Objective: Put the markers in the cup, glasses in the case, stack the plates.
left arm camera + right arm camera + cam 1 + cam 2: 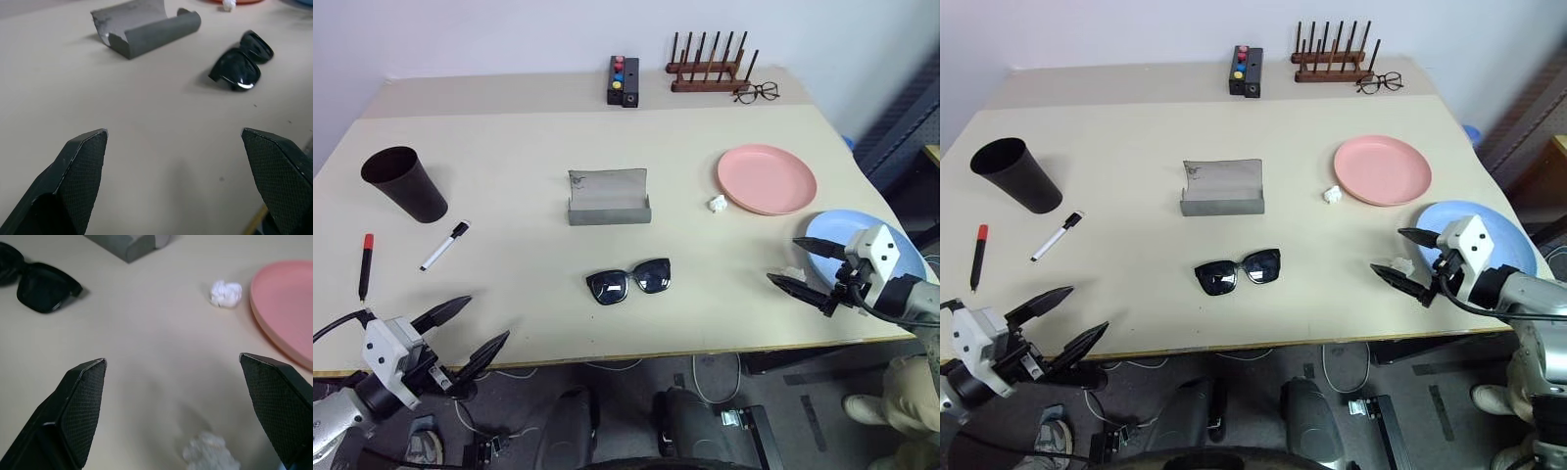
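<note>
A beige table (529,284) is seen from above, with the task's things spread over it. The dark cup (404,182) stands upright near the left edge. The white marker with a black cap (444,245) lies just in front of it, and the black marker with a red cap (364,265) lies further left, apart from the first. The grey case (609,197) sits open at the centre, its lid raised. The black sunglasses (628,281) are placed in front of the case, well apart from it, lenses facing the near edge. The pink plate (767,179) lies to the right, and the light blue plate (901,245) nearer the right corner; the two are not stacked. A small white crumpled scrap (717,204) lies just beside the pink plate, and another (210,453) beside the blue one.

The left gripper (467,336) is held at the near left edge with its fingers spread wide, holding nothing. The right gripper (808,265) is held beside the blue plate, its fingers likewise spread and empty.

At the far edge a small black box with coloured buttons (624,80), a wooden peg rack (708,67) and wire-framed spectacles (757,92) are seen. No readable writing or brand can be made out on any item.
</note>
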